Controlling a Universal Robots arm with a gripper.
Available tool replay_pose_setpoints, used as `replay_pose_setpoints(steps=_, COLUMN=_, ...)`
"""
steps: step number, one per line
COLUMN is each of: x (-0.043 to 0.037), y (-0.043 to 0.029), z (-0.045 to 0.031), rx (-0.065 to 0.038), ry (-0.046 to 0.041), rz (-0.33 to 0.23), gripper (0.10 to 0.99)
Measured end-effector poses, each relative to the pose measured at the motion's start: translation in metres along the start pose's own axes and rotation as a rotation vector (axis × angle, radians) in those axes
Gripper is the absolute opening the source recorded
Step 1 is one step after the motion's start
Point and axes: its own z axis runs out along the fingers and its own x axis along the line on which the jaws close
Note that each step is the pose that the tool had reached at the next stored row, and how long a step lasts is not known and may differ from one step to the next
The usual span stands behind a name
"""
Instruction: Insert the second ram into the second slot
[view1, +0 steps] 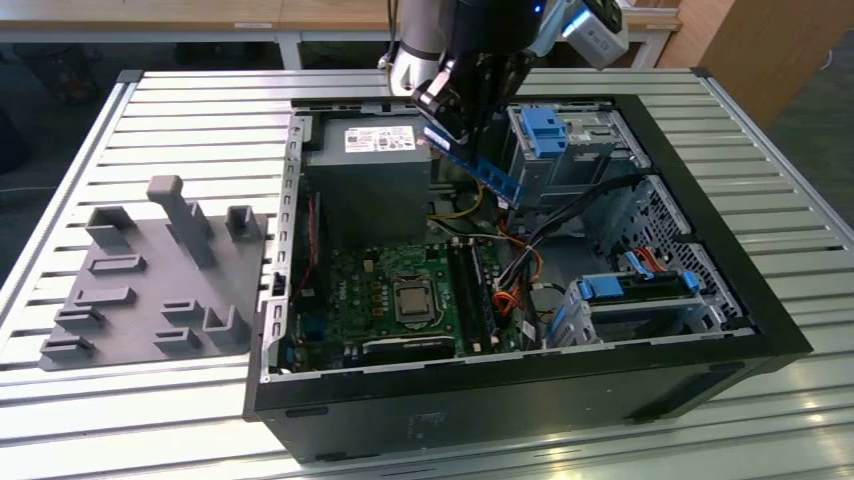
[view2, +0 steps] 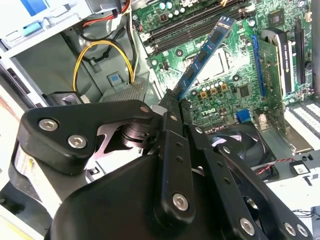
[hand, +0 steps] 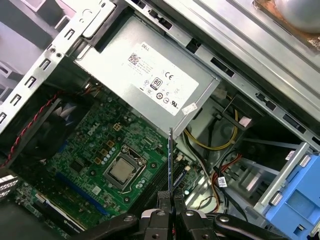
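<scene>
My tool, its black links close against the lens, pinched the second ram by one end above the open case.
The blue stick jutted out past the grip, well clear of the motherboard. In the exterior view it hung slanted beside the power supply, with the memory slots lower down towards that view's near edge. I judged its long axis askew to the slots' run, not yet lined up.
</scene>
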Motion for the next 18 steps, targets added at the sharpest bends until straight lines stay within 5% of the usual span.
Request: replay_pose_setpoints(steps=18, x=0.0, y=0.0, z=0.0001, rx=0.001, ry=-0.0033, rz=0.088, gripper=0.133)
